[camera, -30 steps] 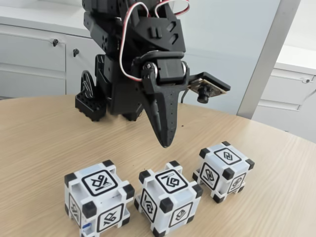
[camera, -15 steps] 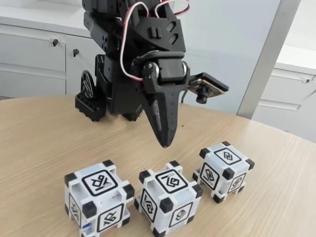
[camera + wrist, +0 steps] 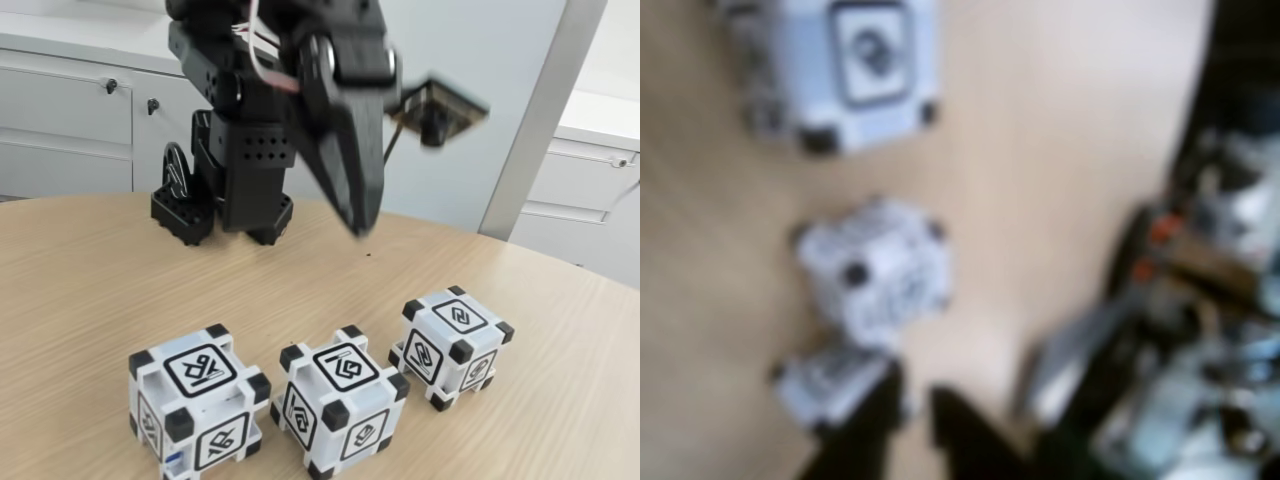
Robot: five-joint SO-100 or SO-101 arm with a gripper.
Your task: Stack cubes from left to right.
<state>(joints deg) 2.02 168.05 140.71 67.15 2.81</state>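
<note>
White translucent plastic cubes (image 3: 200,408) (image 3: 341,410) (image 3: 452,345) are sitting unstacked on the wooden table (image 3: 80,290). The black gripper (image 3: 358,228), fingers nearly together and holding nothing, is hovering above; next it needs lowering onto one cube.

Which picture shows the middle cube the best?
The fixed view. There the middle cube is sharp: you can see its black corners and the square signs on its top and two sides. In the wrist view it is only a blurry white lump, seen from above, with no clear signs.
</note>
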